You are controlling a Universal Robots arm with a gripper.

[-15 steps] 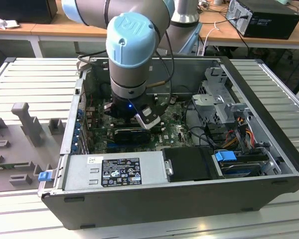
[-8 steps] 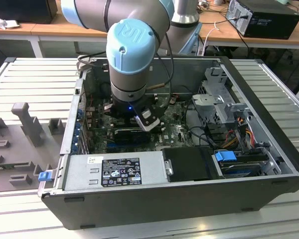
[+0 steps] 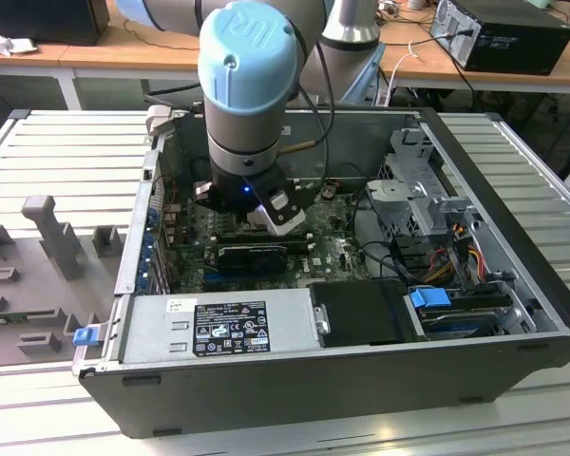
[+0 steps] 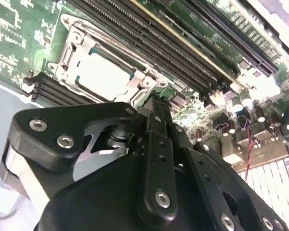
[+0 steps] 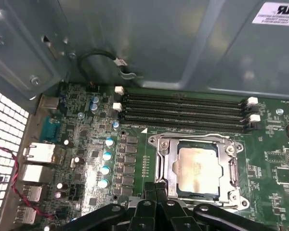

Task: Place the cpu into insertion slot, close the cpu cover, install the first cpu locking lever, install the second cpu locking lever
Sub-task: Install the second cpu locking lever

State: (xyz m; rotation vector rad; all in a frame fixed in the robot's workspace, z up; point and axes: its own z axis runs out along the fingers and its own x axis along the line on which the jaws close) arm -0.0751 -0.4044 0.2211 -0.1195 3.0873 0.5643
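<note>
Grey arm (image 3: 256, 142) with pale-blue joint caps, black screw-studded end effector (image 4: 156, 108).

Embossed logo on arm's blue joint cap (image 3: 242, 47). Printed label (image 3: 230, 328) on pwr supply, white sticker (image 5: 278, 13) on case wall. Small print not legible.

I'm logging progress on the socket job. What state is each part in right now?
cpu: seated in the slot, metal top showing.
cover: closed, flat around the cpu.
slot: filled, framed by the cover.
memory slots: bare, except for a stick in the near bank.
gripper: shut, holding nothing, just beside the slot.
case: side open, board exposed.
</note>
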